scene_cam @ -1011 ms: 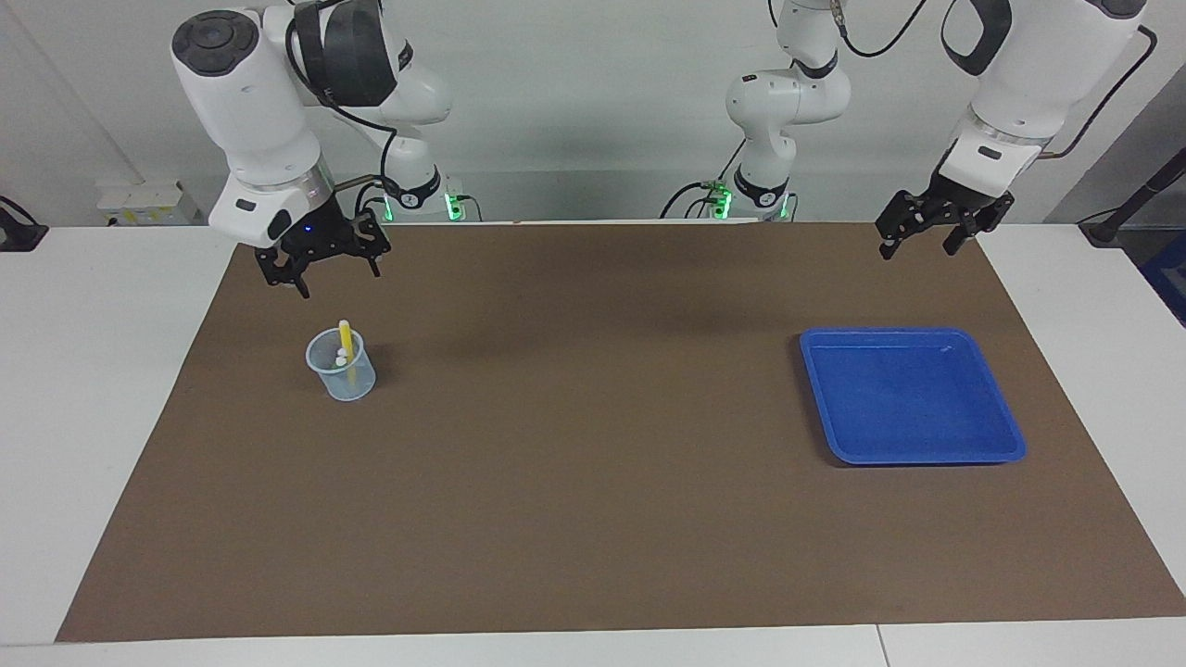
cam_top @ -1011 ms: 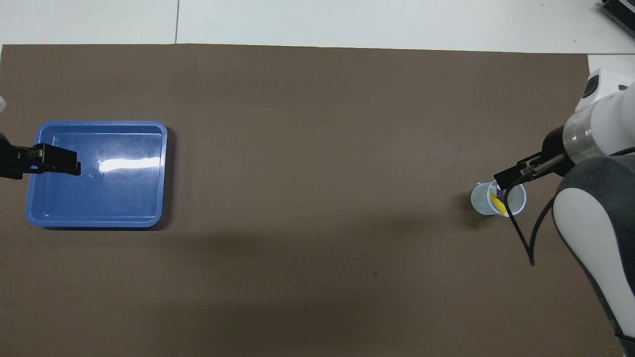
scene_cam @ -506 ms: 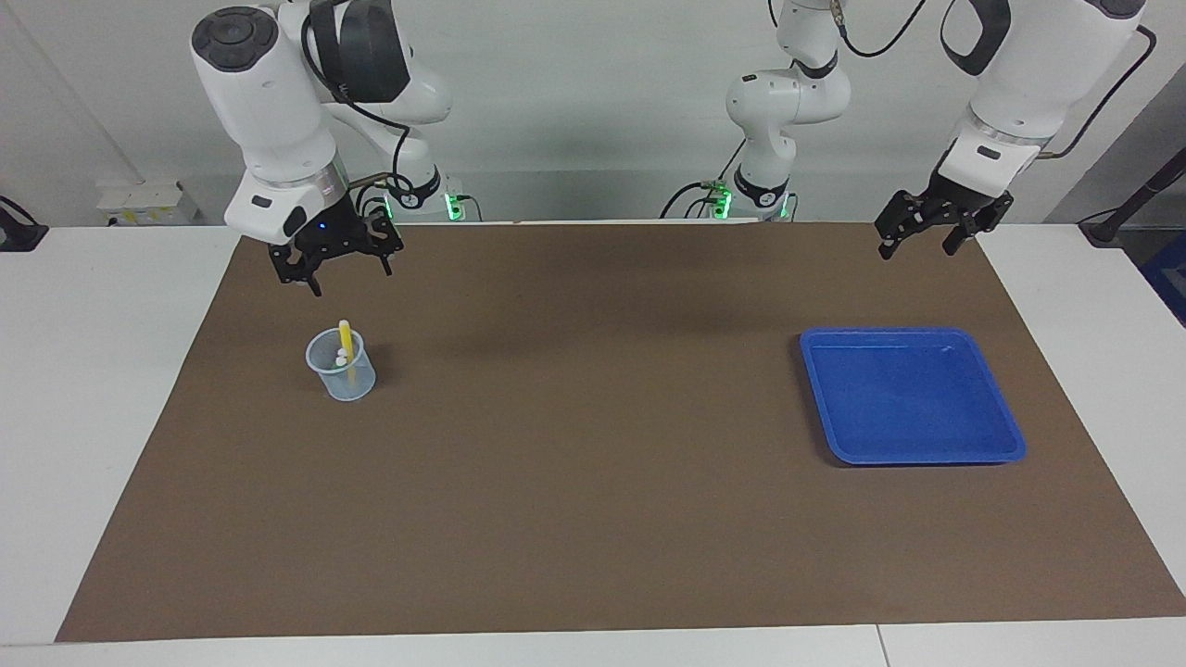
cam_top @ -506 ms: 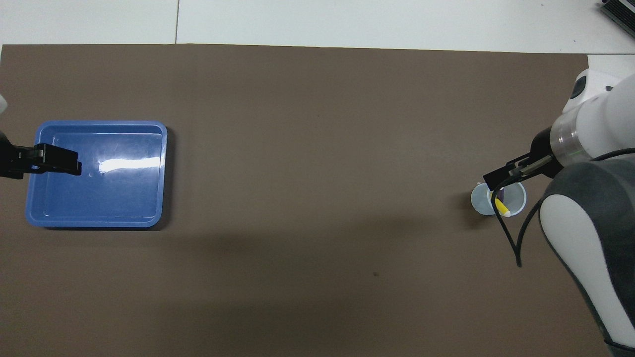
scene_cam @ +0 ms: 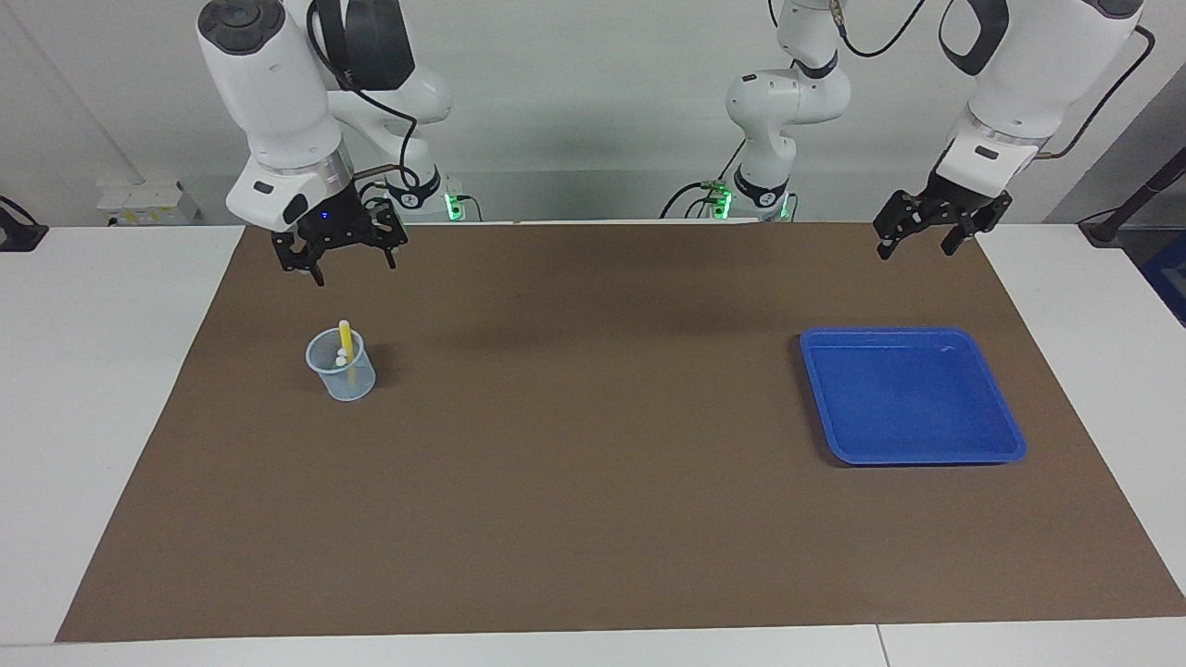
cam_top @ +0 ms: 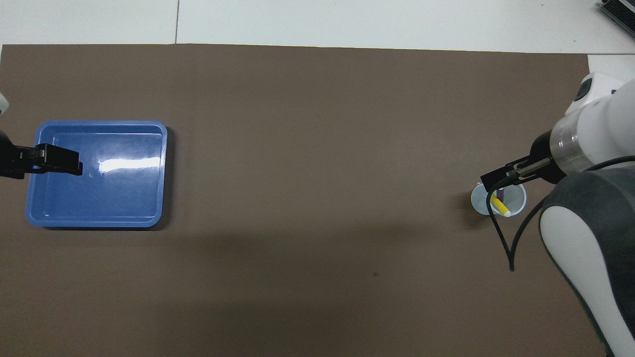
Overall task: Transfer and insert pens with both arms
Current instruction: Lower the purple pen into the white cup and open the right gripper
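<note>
A clear plastic cup (scene_cam: 341, 369) (cam_top: 497, 200) stands on the brown mat toward the right arm's end of the table. A yellow pen (scene_cam: 346, 335) (cam_top: 500, 207) leans in it, sticking out over the rim. A purple pen (cam_top: 501, 194) is in it too, and pale cap ends (scene_cam: 341, 355) show inside. My right gripper (scene_cam: 354, 270) (cam_top: 502, 176) hangs open and empty over the mat beside the cup, well above it. At the left arm's end my left gripper (scene_cam: 915, 250) (cam_top: 57, 163) hangs open and empty, high over the mat by the tray.
A blue tray (scene_cam: 913, 331) (cam_top: 99, 123) with nothing in it lies on the brown mat (scene_cam: 593, 482) toward the left arm's end. White tabletop (scene_cam: 102, 371) borders the mat on both ends. Two smaller white arm bases with green lights stand at the robots' edge.
My right gripper has risen and drifted a little toward the table's middle, away from the cup. The left gripper has barely moved. The pens stay in the cup.
</note>
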{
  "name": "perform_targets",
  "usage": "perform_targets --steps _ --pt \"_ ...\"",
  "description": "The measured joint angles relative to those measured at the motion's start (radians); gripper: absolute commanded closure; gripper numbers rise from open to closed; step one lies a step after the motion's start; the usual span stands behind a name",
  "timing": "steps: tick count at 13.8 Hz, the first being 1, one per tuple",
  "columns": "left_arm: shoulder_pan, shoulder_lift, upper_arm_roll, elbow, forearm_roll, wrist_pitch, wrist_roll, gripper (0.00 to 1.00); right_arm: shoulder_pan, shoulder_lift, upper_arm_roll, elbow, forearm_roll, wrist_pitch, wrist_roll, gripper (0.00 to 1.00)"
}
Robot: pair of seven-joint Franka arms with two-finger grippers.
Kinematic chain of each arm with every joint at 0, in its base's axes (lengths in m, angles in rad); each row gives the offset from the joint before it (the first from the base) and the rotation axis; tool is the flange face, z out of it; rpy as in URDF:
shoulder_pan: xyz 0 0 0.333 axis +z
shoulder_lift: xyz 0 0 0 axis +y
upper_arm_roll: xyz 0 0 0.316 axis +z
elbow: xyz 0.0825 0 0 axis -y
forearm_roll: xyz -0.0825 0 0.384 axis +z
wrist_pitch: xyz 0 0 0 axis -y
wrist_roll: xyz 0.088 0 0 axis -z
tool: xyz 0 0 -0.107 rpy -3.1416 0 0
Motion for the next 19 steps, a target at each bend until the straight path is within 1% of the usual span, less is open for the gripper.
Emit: perform_targets --steps 4,7,19 --pt "0.0 0.0 0.002 0.0 0.0 0.0 0.0 0.0 0.001 -0.005 0.0 0.0 0.0 -0.002 0.007 0.0" --pt "0.0 0.0 0.002 0.0 0.0 0.001 0.0 0.0 0.001 -0.007 0.0 0.001 0.0 -0.025 0.007 0.0" --pt "0.0 0.0 0.002 0.0 0.0 0.001 0.0 0.0 0.001 -0.011 -0.003 0.007 0.009 -0.026 0.01 0.0"
